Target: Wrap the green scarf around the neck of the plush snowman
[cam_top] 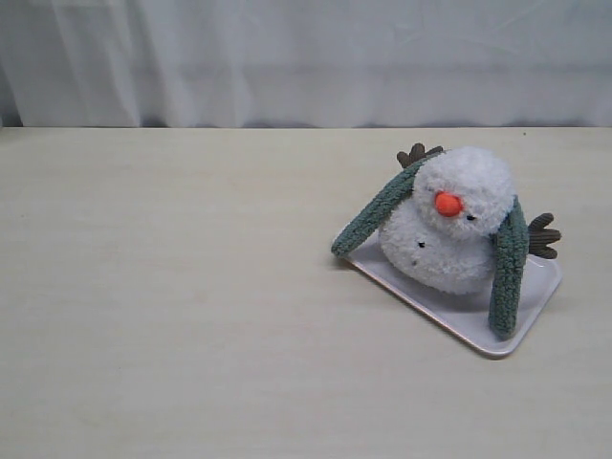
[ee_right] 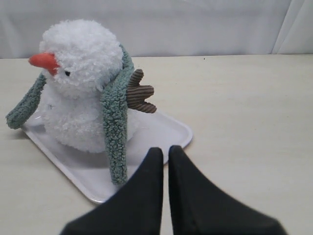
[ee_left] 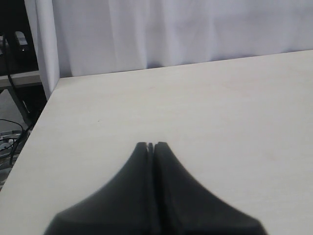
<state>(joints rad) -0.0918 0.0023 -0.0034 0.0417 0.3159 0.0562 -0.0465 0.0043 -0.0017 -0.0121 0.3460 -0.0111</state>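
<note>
The plush snowman (cam_top: 457,222) sits on a pale rectangular tray (cam_top: 497,335) at the right of the table, orange nose toward the front left. The green scarf (cam_top: 510,266) is draped behind its neck, and both ends hang down in front, one to each side. From the right wrist the snowman (ee_right: 78,68) and the scarf (ee_right: 115,132) are close ahead. My right gripper (ee_right: 165,150) is shut and empty, just short of the tray's corner. My left gripper (ee_left: 151,145) is shut over bare table, far from the toy. Neither gripper appears in the exterior view.
A white curtain (cam_top: 306,57) hangs behind the table's far edge. The left wrist view takes in the table's left edge and cables on the floor (ee_left: 12,137). Brown twig arms (cam_top: 543,234) stick out at both sides of the snowman.
</note>
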